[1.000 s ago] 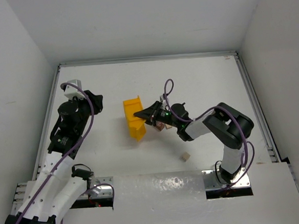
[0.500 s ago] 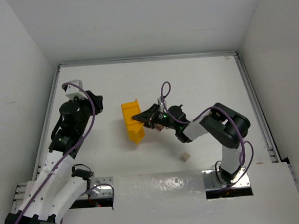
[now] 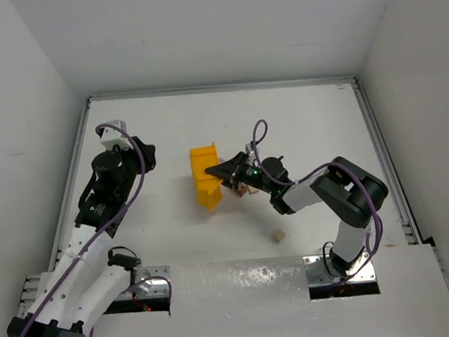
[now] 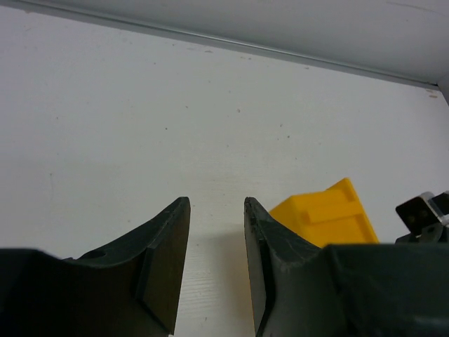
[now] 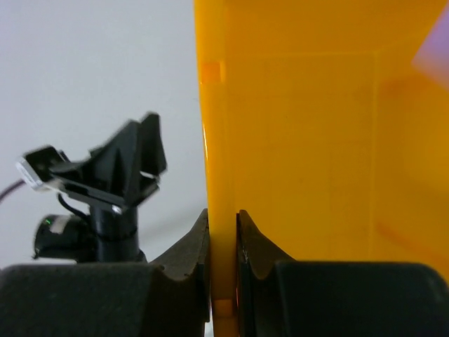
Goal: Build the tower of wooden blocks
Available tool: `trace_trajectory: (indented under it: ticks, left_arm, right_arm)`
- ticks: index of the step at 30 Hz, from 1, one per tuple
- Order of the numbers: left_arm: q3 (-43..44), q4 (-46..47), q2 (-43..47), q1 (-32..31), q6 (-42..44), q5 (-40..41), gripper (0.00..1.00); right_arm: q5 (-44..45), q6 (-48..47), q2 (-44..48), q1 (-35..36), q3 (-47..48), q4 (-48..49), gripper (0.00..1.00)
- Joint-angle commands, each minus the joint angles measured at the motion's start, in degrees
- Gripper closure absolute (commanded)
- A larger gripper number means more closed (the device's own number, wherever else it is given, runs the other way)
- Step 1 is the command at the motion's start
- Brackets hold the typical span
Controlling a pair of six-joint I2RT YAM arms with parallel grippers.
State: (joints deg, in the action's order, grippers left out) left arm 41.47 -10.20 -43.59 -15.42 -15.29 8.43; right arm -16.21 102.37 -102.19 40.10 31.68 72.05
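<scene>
Here, the right pincer point(image 5: 223, 232) grips the yellow bin point(image 3: 201, 161) wall, left pincer point(image 4: 215, 210) released — apparently a block-emptying step — so a tan block point(image 3: 278, 235), loose on the table point(image 3: 298, 125), awaits picking.

From above, the wood blocks point(image 3: 245, 189) beside the right arm point(image 3: 303, 192) are mostly hidden under it. They are too small and too covered to count. The lone block point(image 3: 278, 236) is too tiny to tell its shape. In the right wrist view the yellow bin point(image 5: 302, 140) is blurry and runs off the top and right edges. In the left wrist view the bin's lower part is hidden behind the left arm's fingers point(image 4: 277, 260). A dark bit of the right arm is cut off by the right edge.
</scene>
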Motion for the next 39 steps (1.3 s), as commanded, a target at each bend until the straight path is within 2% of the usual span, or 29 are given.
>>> trace_trajectory:
  ticks: [1,2,4,7,9,11,16,21,26,29,30,32,33,34,35,36,38,39]
  left_arm:
    - [-0.16,1.41,1.49,-1.02,0.70,1.50,0.65]
    - [0.10,1.23,1.15,-1.02,0.70,1.16,0.65]
    - [0.19,0.62,0.36,-1.10,0.70,1.15,0.65]
    - [0.10,0.44,1.40,-1.28,0.87,2.73,0.65]
    - [0.01,0.88,1.50,-1.28,0.87,2.56,0.65]
    - [0.27,0.97,1.06,-1.28,0.79,1.51,0.65]
    - [0.36,0.88,1.76,-1.28,0.70,1.51,0.65]
    - [0.45,1.14,4.21,-1.28,0.70,0.89,0.65]
    - [0.71,1.32,6.67,-1.19,0.61,-0.95,0.65]
    - [0.71,1.41,8.25,-1.19,0.70,-1.48,0.65]
    - [0.71,1.41,8.61,-1.28,0.70,-2.09,0.65]
    - [0.80,1.50,9.75,-1.28,0.61,-2.80,0.65]
    - [0.80,1.67,10.19,-1.28,0.44,-3.67,0.65]
    - [0.89,1.76,10.46,-1.19,0.35,-3.94,0.65]
    - [0.80,1.85,11.24,-1.28,0.17,-4.47,0.65]
    - [0.71,2.02,11.77,-1.28,-0.18,-5.34,0.65]
    - [0.63,2.37,12.74,-1.28,-0.35,-6.49,0.65]
    - [0.80,2.46,13.09,-1.28,-0.53,-7.28,0.65]
  right_arm:
    - [1.09,-0.24,2.44,2.20,0.21,24.89,1.00]
    - [0.74,0.37,1.57,0.87,5.27,24.98,1.00]
    - [-0.05,6.14,-1.07,-0.54,9.17,24.98,1.00]
    - [1.43,2.94,1.28,3.05,5.95,24.98,1.00]
    - [2.41,1.35,2.09,3.06,3.30,24.89,1.00]
    - [0.49,3.27,-0.88,2.01,5.65,24.98,1.00]
    - [-5.83,-3.65,0.85,2.01,8.57,23.06,1.00]
    - [-11.29,-2.87,0.76,-4.13,8.31,23.93,1.00]
    - [-16.74,-8.48,4.71,-10.37,7.52,14.55,1.00]
    - [-18.51,-18.92,10.15,-14.06,7.34,-0.20,1.00]
    - [-18.34,-26.88,12.08,-14.86,7.43,-11.03,1.00]
    - [-16.41,-38.14,18.32,-16.36,9.79,-25.82,1.00]
    - [-9.53,-52.65,22.09,-16.37,14.07,-45.75,1.00]
    - [-4.24,-59.58,23.43,-16.28,16.55,-54.73,1.00]
    - [0.60,-68.87,24.23,-15.93,18.31,-61.70,1.00]
    - [7.70,-72.19,24.67,-15.93,20.94,-69.86,1.00]
    - [15.73,-80.34,24.41,-16.19,23.85,-77.20,1.00]
    - [23.42,-82.66,23.80,-16.19,26.82,-83.85,1.00]
